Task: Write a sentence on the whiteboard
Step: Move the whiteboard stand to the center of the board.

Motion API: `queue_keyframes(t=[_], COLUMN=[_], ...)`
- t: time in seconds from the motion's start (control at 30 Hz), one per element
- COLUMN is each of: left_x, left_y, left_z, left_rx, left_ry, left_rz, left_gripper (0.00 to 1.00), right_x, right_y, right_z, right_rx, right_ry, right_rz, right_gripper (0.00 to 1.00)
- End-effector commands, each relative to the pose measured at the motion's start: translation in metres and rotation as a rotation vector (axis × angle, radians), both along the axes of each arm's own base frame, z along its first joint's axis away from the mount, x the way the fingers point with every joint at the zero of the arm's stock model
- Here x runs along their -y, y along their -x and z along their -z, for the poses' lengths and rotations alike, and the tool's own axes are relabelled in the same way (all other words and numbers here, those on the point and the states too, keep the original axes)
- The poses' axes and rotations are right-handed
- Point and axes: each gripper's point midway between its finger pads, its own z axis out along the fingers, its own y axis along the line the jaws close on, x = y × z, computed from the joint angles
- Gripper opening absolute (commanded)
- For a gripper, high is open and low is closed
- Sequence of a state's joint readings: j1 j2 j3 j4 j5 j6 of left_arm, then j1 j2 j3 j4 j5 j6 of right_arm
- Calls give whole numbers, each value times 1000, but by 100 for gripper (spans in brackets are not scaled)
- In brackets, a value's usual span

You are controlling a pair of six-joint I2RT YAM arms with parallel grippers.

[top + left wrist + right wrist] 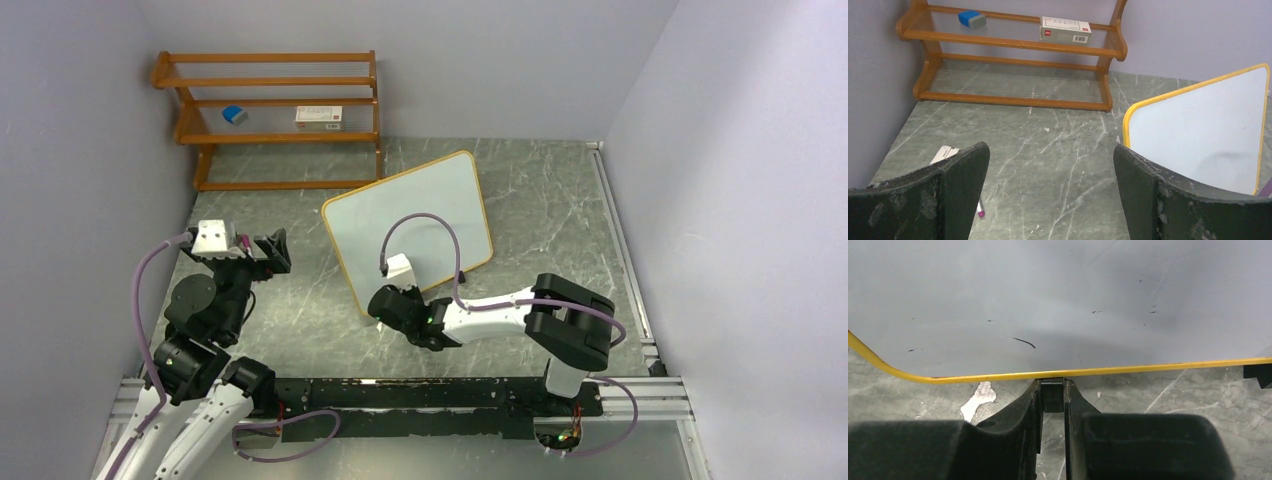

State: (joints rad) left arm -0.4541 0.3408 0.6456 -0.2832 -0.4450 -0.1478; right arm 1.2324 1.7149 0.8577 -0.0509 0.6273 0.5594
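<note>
As R gripper (1052, 388) clamps its foot (1052, 398), whiteboard (1048, 300) stands just ahead; L gripper (1050, 149) agape.

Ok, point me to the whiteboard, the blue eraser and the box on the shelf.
whiteboard (440, 190), top external view, bare white surface near its far edge.
blue eraser (968, 18), left wrist view, on its blue part.
box (1066, 25), left wrist view, on its white top face.

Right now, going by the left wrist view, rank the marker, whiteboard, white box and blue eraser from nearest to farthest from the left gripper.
1. The marker, on the table right beside the left gripper.
2. The whiteboard, off to the right.
3. The white box and blue eraser, both on the far shelf: too close to call.
</note>
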Motion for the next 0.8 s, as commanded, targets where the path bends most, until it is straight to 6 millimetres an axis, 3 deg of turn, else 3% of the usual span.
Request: queue_keyframes(t=[0.0, 0.17, 0.37, 0.43, 0.6, 0.77], left_x=[-6, -6, -10, -13, -7, -19], left_y=[2, -1, -10, -14, -31, -43], left_z=[-4, -2, 5, 10, 27, 57], left_rx=[11, -3, -54, -84, -200, -327], left_ry=[20, 24, 17, 16, -26, -4], left_rz=[-29, -38, -88, -123, -145, -268], left_gripper=[97, 97, 98, 98, 97, 98], right_x=[14, 9, 2, 0, 17, 47], right_y=[0, -1, -4, -5, -17, -36], right_z=[1, -9, -42, -55, -88, -119], right_rx=[19, 29, 74, 88, 149, 189], right_ry=[-5, -20, -55, -69, -68, -117], right_rz=[61, 47, 5, -9, -2, 26], right_gripper=[0, 29, 63, 69, 85, 100])
